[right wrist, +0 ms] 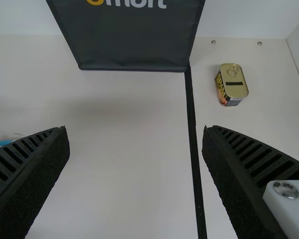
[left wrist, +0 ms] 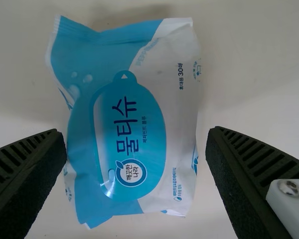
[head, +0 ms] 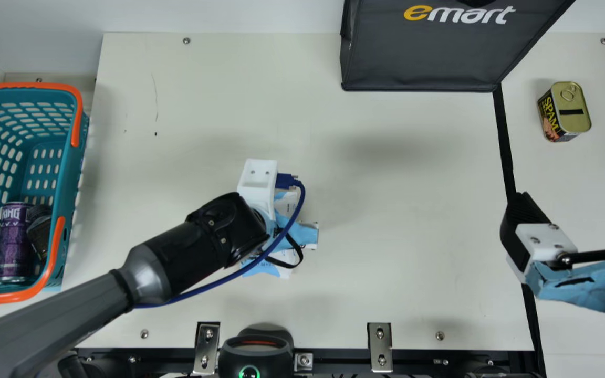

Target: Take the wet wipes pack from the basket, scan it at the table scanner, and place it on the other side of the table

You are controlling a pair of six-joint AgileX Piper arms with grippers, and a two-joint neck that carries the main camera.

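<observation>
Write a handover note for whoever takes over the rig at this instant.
Left gripper: open over the wet wipes pack, not gripping it.
Right gripper: open and empty, at the table's right side.
Pack: on the table, between the basket and the black strip.
Done: pack is out of the basket. Whether it has been scanned, I can't tell.
Left: grip it, scan if needed at the scanner, place it across, probably beyond the strip.
</observation>
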